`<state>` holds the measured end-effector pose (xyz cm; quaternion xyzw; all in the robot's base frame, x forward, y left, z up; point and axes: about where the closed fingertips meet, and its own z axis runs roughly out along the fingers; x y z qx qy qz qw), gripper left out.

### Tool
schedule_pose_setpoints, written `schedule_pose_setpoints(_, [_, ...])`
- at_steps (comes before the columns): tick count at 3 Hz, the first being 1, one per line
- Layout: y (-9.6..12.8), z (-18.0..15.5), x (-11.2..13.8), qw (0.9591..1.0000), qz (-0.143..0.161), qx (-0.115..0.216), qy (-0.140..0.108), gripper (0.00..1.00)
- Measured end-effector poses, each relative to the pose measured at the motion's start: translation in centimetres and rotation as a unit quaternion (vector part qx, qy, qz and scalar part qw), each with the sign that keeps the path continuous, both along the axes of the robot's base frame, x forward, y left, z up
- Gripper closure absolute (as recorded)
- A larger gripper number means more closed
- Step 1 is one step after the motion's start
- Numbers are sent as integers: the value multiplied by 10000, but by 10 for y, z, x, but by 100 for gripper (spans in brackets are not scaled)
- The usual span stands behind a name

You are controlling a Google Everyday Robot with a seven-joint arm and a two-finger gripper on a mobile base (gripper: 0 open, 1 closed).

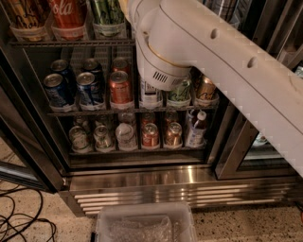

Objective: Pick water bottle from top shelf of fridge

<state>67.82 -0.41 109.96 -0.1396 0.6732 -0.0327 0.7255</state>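
Note:
The fridge (142, 182) stands open in front of me, with wire racks of drinks. The top shelf (66, 43) shows at the upper left as a steel front rail with clear lane trays holding a yellow-brown can (26, 14), a red cola can (68, 14) and a green can (108, 14). No water bottle shows; it is hidden or out of view. My white arm (189, 42) crosses from the right edge to the top middle, covering the right part of the top shelf. My gripper is past the top edge of the frame, out of view.
The middle rack holds blue cans (54, 90) and a red can (120, 87). The lower rack holds small cans and a brown bottle with a white cap (196, 128). A clear plastic bin (144, 224) sits on the floor below the grille (165, 198). Cables (19, 217) lie bottom left.

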Motion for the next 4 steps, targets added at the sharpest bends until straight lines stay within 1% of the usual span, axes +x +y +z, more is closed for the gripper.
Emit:
schedule_pose_setpoints(1, [0,1,1,10000,-4,5,-2,55])
schedule_pose_setpoints(2, [-4,-1,-3,10000,-21,68,-55,78])
schedule_pose_setpoints(3, [-4,-2,-5,9999,-14,95,-95,99])
schedule_pose_setpoints(4, [-5,0,-5,9999,-12,109,-126,100])
